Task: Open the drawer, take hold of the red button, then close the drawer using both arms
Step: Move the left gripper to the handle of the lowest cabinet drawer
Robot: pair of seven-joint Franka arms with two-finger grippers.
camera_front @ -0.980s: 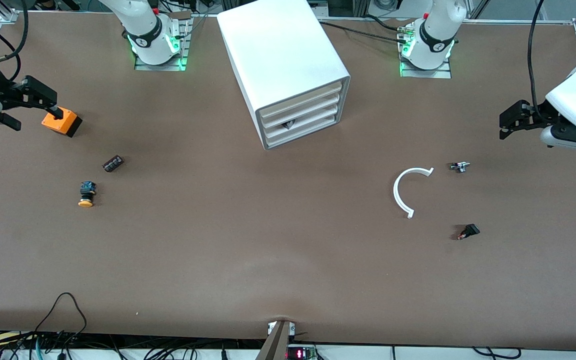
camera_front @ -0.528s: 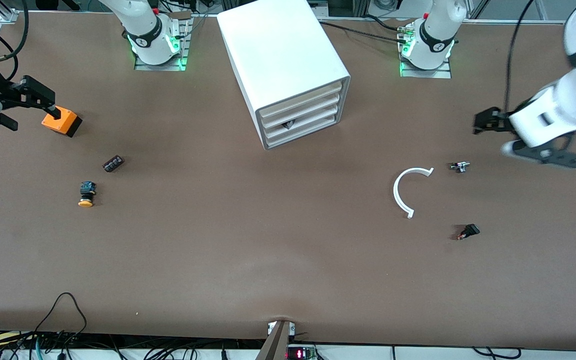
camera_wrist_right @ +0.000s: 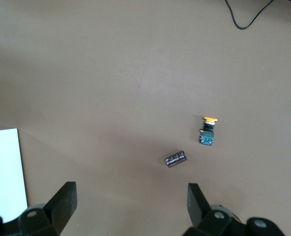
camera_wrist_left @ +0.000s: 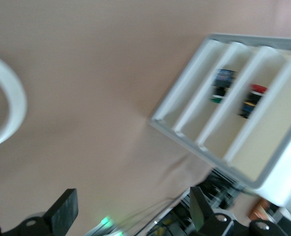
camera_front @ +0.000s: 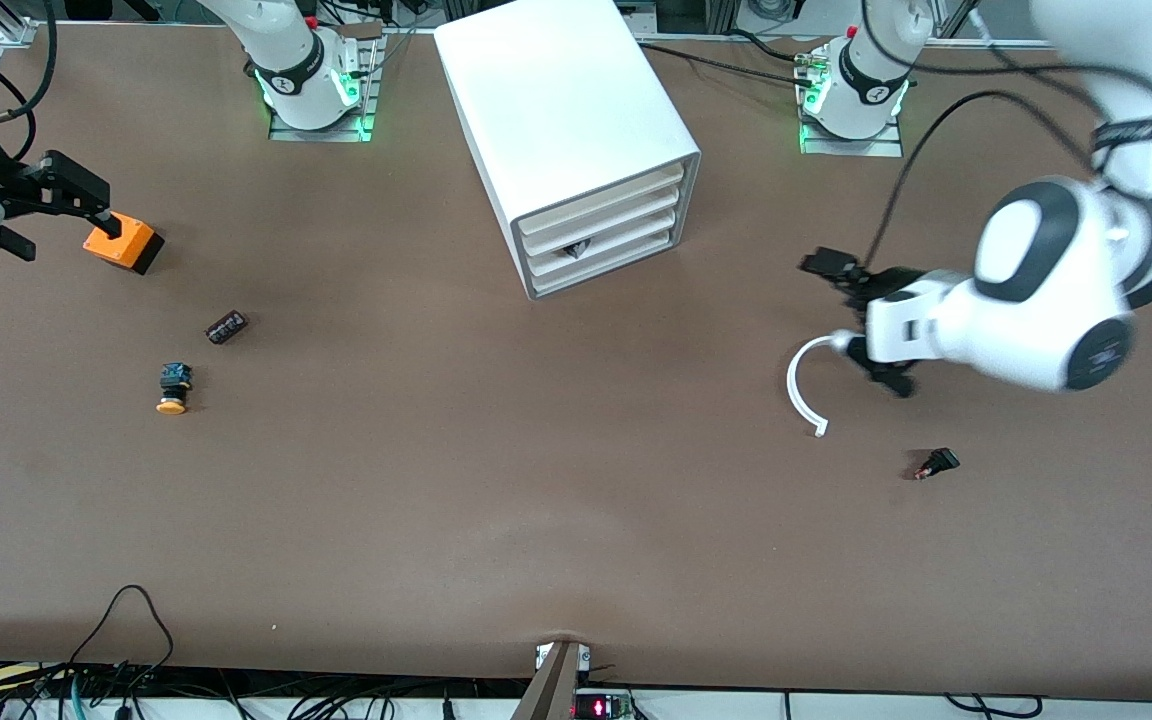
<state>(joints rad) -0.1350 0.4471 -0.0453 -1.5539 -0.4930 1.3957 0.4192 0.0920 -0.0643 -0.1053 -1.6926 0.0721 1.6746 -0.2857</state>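
The white cabinet [camera_front: 576, 120] stands between the two arm bases, with open slots in its front. In the left wrist view the cabinet front [camera_wrist_left: 194, 137] shows the red-capped button [camera_wrist_left: 252, 96] in one drawer slot, and a second dark button [camera_wrist_left: 221, 85] in the slot beside it. My left gripper [camera_front: 844, 315] is open and empty in the air over the white curved piece [camera_front: 796, 392]; its fingers [camera_wrist_left: 62, 213] stand wide apart. My right gripper [camera_front: 58, 218] is open, empty and waiting beside the orange box [camera_front: 124, 243].
A yellow-orange capped button [camera_front: 173, 388] and a small dark part [camera_front: 226, 326] lie toward the right arm's end; both show in the right wrist view, the button [camera_wrist_right: 208, 131] and the part [camera_wrist_right: 176, 159]. A small black and red part [camera_front: 936, 463] lies nearer the camera than the left gripper.
The left arm has swung from its end of the table toward the cabinet, and its gripper is now over the curved piece. The right arm has not moved.
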